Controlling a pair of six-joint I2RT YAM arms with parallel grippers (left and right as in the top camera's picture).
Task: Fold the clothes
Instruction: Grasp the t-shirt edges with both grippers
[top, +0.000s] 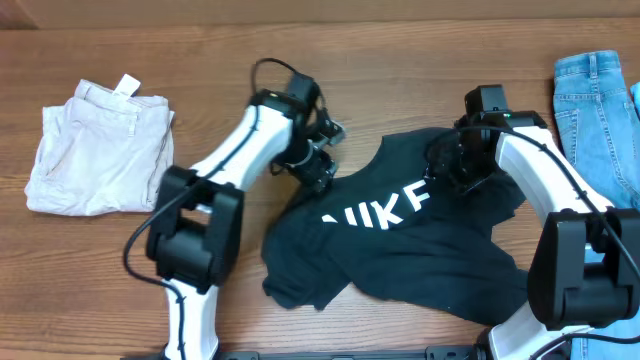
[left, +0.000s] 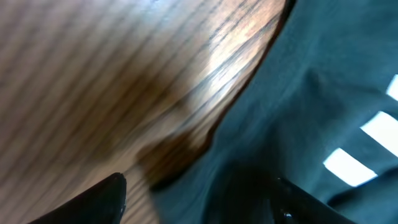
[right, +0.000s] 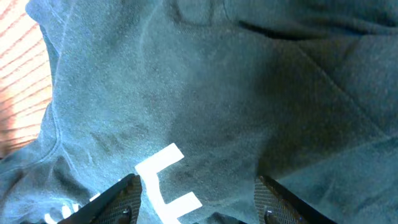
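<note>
The dark navy T-shirt (top: 400, 245) with white "NIKE" lettering lies crumpled at the table's middle right. My left gripper (top: 318, 168) is at the shirt's upper left edge; in the left wrist view its fingers (left: 199, 199) are spread, straddling the shirt's edge (left: 298, 106) on the wood. My right gripper (top: 452, 165) hovers over the shirt's upper right part by the letter E. In the right wrist view its fingers (right: 196, 199) are open above the fabric (right: 217, 81), with the white E (right: 165, 174) between them.
Beige folded shorts (top: 95, 145) with a white tag lie at the far left. Light blue denim jeans (top: 595, 110) lie at the right edge. Bare wooden table (top: 400, 50) stretches along the back.
</note>
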